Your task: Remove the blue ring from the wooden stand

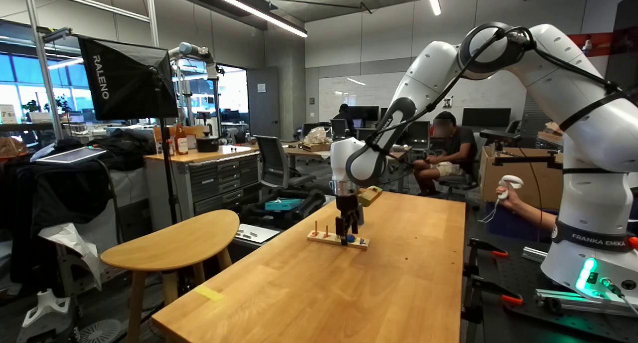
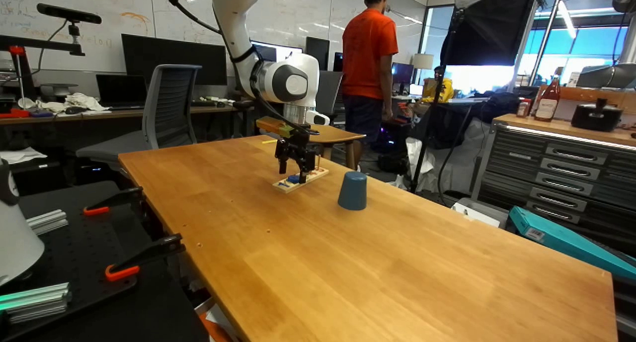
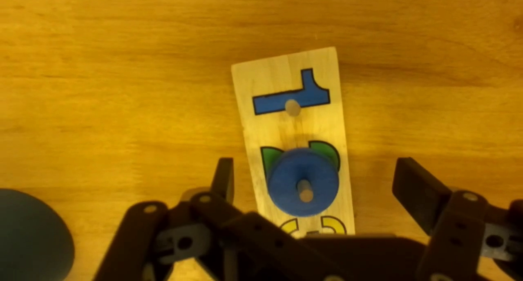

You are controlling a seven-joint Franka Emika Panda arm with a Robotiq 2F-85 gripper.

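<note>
Plainly in wrist view, peg (image 3: 306, 195) pokes up through blue ring (image 3: 285, 183), seated on wooden stand (image 3: 294, 130) between spread fingers of pincer (image 3: 316, 181), gap each side. In both exterior views pincer partly hides ring. Exterior view adds two more pegs (image 1: 316, 227) beside pincer, outside wrist view. Upturned grey-blue cup (image 2: 353, 190) stands on desk (image 2: 397, 262) near pincer; in exterior view pincer partly covers cup (image 1: 361, 215).

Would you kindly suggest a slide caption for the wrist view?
Open gripper framing the blue ring on a peg of the numbered wooden stand.
</note>
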